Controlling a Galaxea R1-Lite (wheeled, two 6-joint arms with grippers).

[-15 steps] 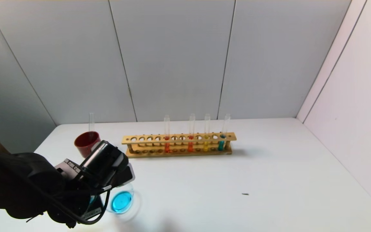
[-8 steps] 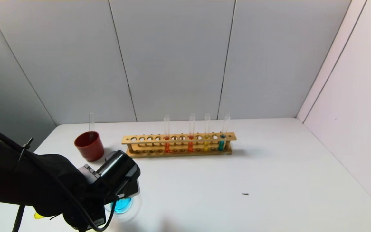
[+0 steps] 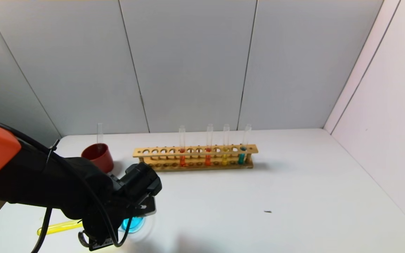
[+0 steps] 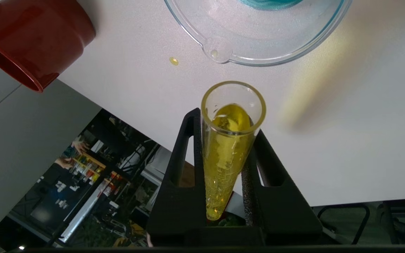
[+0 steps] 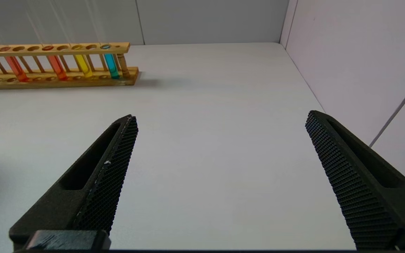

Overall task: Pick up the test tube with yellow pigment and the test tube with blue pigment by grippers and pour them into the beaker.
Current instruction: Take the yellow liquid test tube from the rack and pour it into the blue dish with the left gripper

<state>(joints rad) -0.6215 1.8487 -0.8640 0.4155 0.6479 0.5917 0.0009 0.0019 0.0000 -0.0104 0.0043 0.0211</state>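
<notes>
1. Half done, roughly, going by how things lie: the beaker (image 3: 134,224) already has cyan-blue liquid pooled in its bottom, so I'd say the blue pour is finished.
2. Yellow is the step in hand. The left pincer (image 4: 225,154) is clamped on the test tube with yellow pigment (image 4: 229,147), which is tipped nearly flat. In the head view the tube's closed end (image 3: 60,227) sticks out toward the robot's left, low over the counter (image 3: 294,196).
3. From the left wrist view, yellow liquid has run up close to the tube's open mouth, which points toward the beaker's pouring lip (image 4: 216,52) but sits just short of the rim. No yellow shows in the part of the beaker I can see, so this pour looks not yet landed.
4. One small yellow drop (image 4: 173,61) sits on the counter beside the beaker, so watch the aim.
5. Spare tubes stand in the wooden rack (image 3: 195,158): two orange-red, one yellow, one blue. A dark red cup (image 3: 98,157) holding an empty-looking tube sits beside it.
6. Right pincer (image 5: 220,165) is spread wide, holding nothing, over bare counter well away from the beaker.
</notes>
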